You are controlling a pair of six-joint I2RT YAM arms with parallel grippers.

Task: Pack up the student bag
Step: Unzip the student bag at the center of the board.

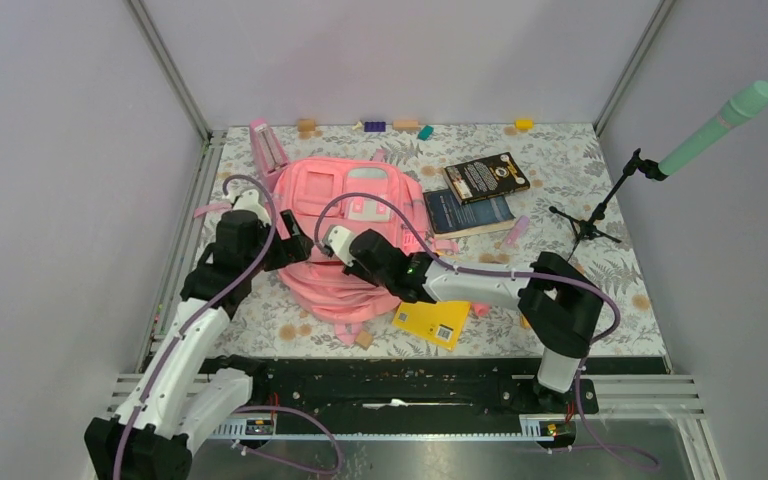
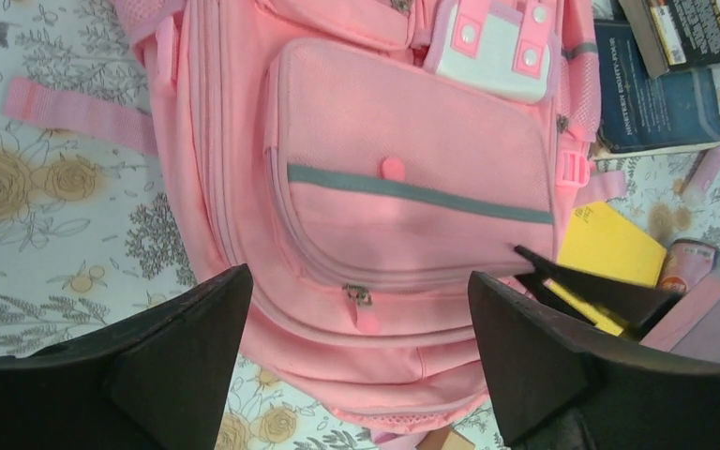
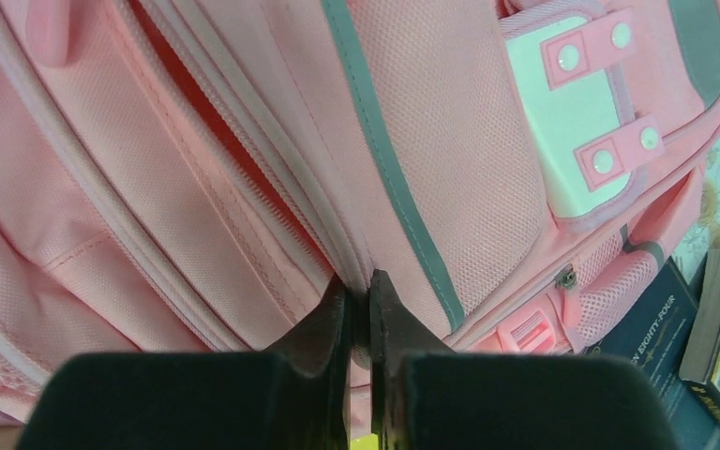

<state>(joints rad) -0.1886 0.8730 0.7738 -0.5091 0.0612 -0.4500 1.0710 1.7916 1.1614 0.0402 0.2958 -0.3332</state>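
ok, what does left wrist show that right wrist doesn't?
Left wrist only: the left fingers wide open above the whole front pocket, its zip pull, the yellow booklet. Right wrist only: the zip seams close up, with the right fingers shut against one; whether they pinch fabric is unclear. Both: the student bag, its white-mint patch, the dark blue book.

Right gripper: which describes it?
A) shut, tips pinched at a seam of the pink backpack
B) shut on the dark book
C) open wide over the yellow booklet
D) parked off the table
A: the right wrist view shows the right gripper with its fingers together, nipping a seam of the student bag.
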